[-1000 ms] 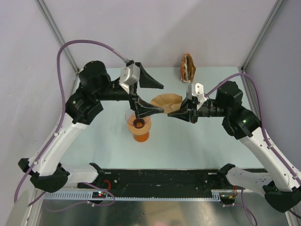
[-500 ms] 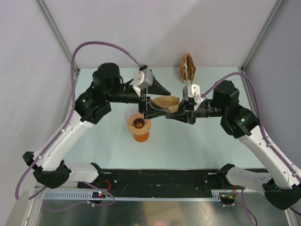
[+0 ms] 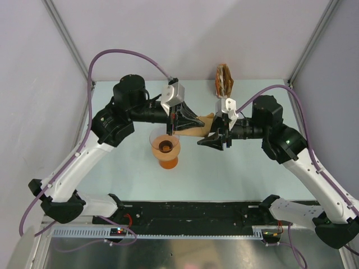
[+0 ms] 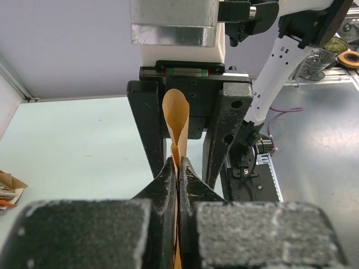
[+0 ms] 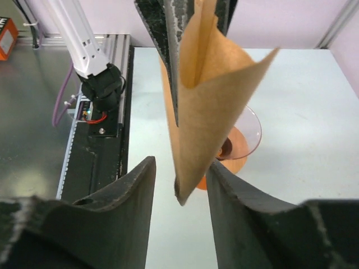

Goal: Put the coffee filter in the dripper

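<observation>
The coffee filter (image 3: 192, 131), a tan paper cone, hangs in the air between the two arms. My left gripper (image 3: 197, 121) is shut on it; in the left wrist view the paper (image 4: 175, 115) is pinched flat between the closed fingertips (image 4: 168, 171). My right gripper (image 5: 180, 162) is open, and the filter's pointed end (image 5: 216, 95) hangs loose between its spread fingers. The dripper (image 3: 164, 147), a translucent peach-orange funnel with a dark centre hole, stands on the table below and left of the filter. It also shows behind the paper in the right wrist view (image 5: 249, 134).
An upright bundle of brown-and-orange papers (image 3: 224, 81) stands at the back of the table; its edge shows in the left wrist view (image 4: 8, 188). A black rail (image 3: 190, 216) runs along the near edge between the arm bases.
My left gripper moved right to the filter and shut on it. My right gripper opened and let go of the paper.
</observation>
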